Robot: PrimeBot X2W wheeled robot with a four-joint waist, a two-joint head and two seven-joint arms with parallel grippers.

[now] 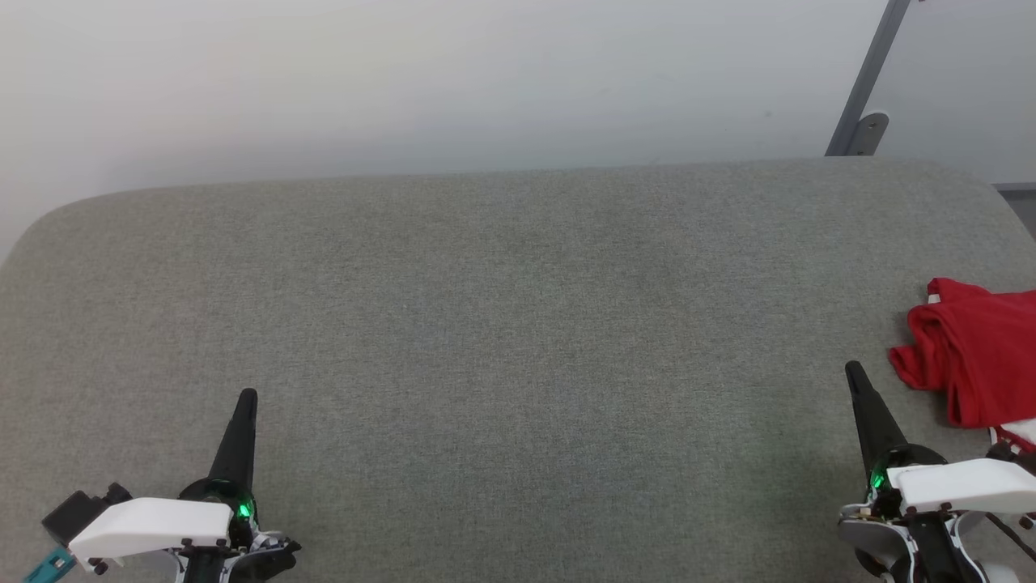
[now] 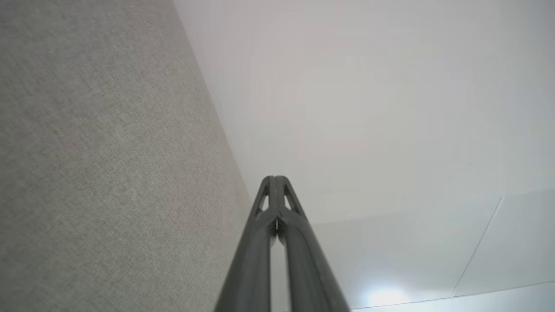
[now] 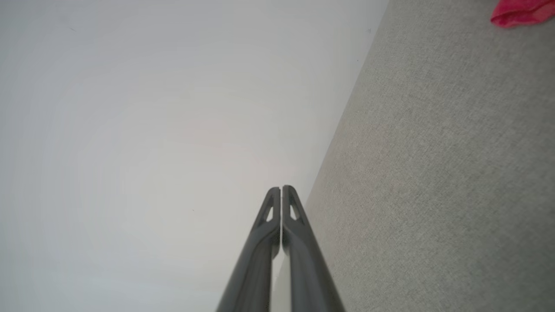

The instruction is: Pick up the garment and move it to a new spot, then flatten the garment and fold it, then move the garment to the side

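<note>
Lying near right edge of cushion (image 1: 518, 324): garment (image 1: 979, 356)

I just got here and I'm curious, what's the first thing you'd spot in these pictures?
The bright red garment jumps out, crumpled at the right edge of the grey fabric surface. Next, the left gripper and right gripper poke up from the bottom corners, jaws shut and holding nothing, the right one near the garment but apart from it.

Left pincer (image 1: 247, 397) and right pincer (image 1: 851, 371) closed, hovering well above the surface.
</note>
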